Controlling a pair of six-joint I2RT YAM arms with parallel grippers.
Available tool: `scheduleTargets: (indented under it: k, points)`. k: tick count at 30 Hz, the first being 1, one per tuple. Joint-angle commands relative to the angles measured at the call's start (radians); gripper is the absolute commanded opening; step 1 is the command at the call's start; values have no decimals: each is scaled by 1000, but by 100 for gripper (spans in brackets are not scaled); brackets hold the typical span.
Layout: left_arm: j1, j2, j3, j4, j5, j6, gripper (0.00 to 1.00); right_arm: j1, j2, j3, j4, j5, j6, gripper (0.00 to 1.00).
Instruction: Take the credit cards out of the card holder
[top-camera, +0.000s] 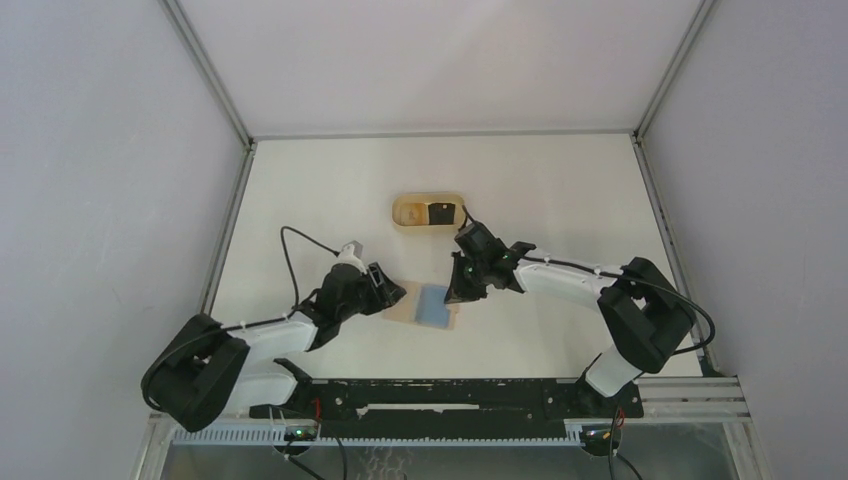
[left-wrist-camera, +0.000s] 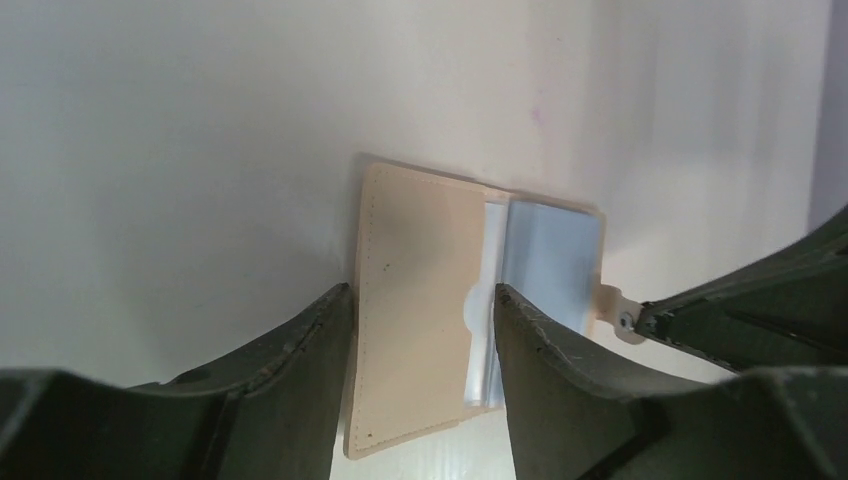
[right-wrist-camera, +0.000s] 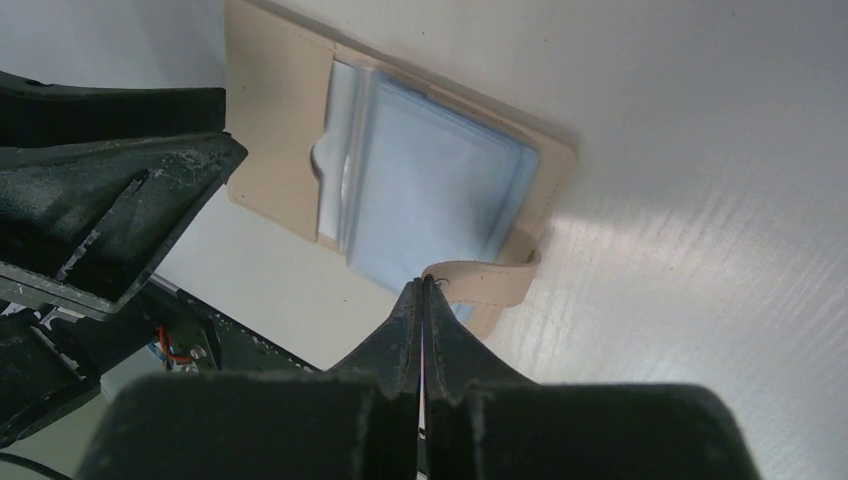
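Card holder (top-camera: 398, 302), flat stitched tan leather, open toward the bench (top-camera: 560, 200) near edge, smooth light blue card (top-camera: 432, 305) inside. Left gripper (left-wrist-camera: 422, 300): fingers apart astride it; right gripper (right-wrist-camera: 425, 285): fingers together at its strap (right-wrist-camera: 490, 280).

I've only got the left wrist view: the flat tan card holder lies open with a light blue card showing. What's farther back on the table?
Observer: An oval tan tray sits beyond the holder, with a black card lying inside.
Operator: What's the other arm doing at that strap?
Observer: The right wrist view shows the right gripper shut, pinching the snap strap of the tan card holder.
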Motion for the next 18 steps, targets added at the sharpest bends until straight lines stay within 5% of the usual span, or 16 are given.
scheduleTargets:
  k: [1,9,18]
  points:
    - [4,87,-38,165,157,-18,60,-14,-50,-14,25,-3,-23,0]
    - [-1,142,-85,399,290,-115,61,-23,-57,-44,49,-17,-21,0]
    - [-62,-5,5,185,255,-45,65,-34,-55,-54,61,-31,-28,0]
